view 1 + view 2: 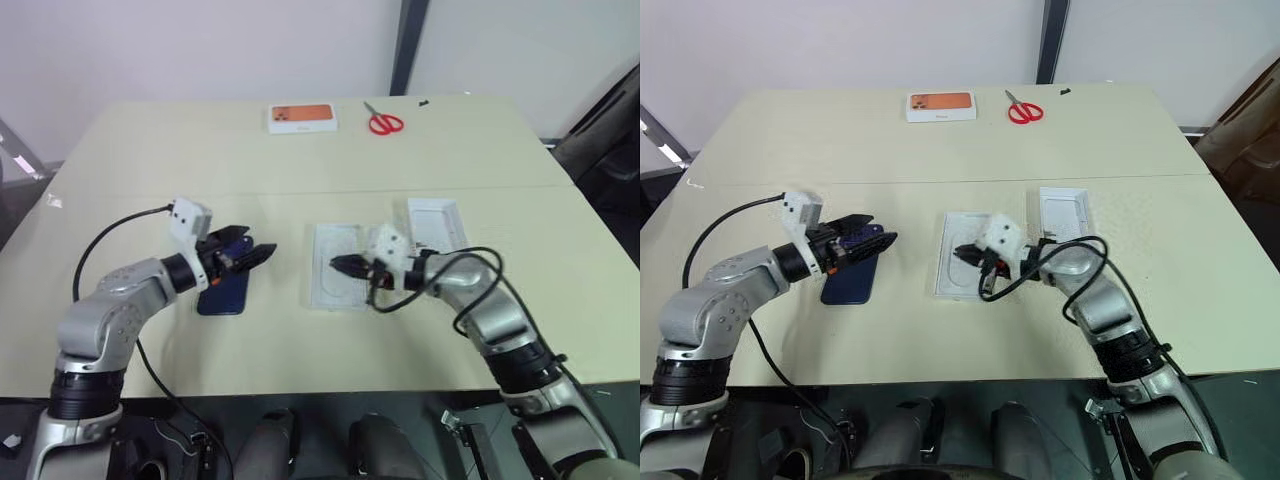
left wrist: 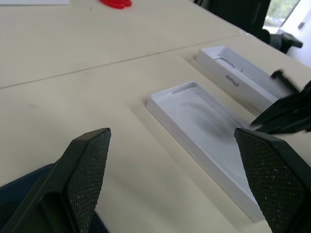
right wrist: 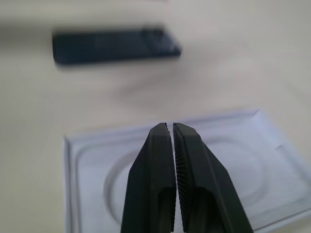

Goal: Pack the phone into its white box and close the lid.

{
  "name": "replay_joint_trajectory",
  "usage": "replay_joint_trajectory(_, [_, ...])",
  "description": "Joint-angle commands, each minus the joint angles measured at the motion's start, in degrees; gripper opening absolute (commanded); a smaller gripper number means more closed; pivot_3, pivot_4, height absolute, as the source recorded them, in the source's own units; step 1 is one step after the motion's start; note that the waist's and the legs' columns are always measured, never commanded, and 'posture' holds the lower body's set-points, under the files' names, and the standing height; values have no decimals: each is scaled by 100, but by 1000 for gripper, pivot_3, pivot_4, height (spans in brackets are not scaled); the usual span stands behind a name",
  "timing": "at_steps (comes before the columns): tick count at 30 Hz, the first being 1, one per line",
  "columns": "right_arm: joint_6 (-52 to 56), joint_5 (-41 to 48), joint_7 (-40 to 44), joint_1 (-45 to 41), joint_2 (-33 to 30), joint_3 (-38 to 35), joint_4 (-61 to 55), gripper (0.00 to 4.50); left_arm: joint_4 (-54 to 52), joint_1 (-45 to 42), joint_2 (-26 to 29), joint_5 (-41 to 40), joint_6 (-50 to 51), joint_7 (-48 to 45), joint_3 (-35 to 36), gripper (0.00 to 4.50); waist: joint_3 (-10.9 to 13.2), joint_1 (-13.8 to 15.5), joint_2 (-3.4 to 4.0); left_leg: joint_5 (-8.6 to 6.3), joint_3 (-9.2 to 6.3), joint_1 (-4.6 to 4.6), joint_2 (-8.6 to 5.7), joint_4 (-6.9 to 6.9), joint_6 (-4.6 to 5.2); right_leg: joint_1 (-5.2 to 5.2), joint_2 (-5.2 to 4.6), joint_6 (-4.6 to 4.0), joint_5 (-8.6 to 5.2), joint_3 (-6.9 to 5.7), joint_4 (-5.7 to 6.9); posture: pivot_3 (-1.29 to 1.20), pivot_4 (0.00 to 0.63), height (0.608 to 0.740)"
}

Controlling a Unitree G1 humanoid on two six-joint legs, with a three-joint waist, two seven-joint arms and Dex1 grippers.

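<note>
The dark blue phone (image 1: 222,292) lies flat on the table at the left. My left gripper (image 1: 255,245) hovers open just over its far end and holds nothing; its wide-apart fingers (image 2: 90,160) frame the scene ahead. In the middle lies what looks like the white box (image 1: 322,290), a shallow rimmed tray whose floor is covered by a white insert with a rounded oval recess. My right gripper (image 1: 337,265) is shut and empty, its tip (image 3: 170,127) low over that tray. The lid (image 1: 435,222), a white shell lying open side up, rests just right of the tray.
An orange-topped white box (image 1: 301,117) and red scissors (image 1: 383,121) lie at the table's far edge. A seam (image 1: 300,190) runs across the table between them and the work area. Cables trail from both wrists.
</note>
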Motion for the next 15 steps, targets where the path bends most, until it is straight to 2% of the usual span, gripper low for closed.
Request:
replay_joint_trajectory(1, [54, -133, -106, -211, 115, 25, -55, 31, 137, 75, 162, 72, -252, -179, 243, 4302, 0, -29, 1, 0, 1, 0, 0, -1, 0, -2, 0, 0, 0, 2, 0, 0, 150, 734])
replay_joint_trajectory(11, [-496, -1359, -2, -625, -52, 844, 557, 31, 273, 114, 47, 183, -365, -12, 283, 4302, 1, -47, 1, 0, 1, 0, 2, -1, 1, -4, 3, 1, 0, 2, 4, 0, 150, 734])
replay_joint_trajectory(15, [-501, -1273, -64, -682, 128, 676, 661, 31, 577, -38, 83, -134, 163, 227, 598, 4302, 0, -50, 1, 0, -1, 1, 3, -1, 1, -4, 5, 1, 0, 0, 6, 0, 150, 734])
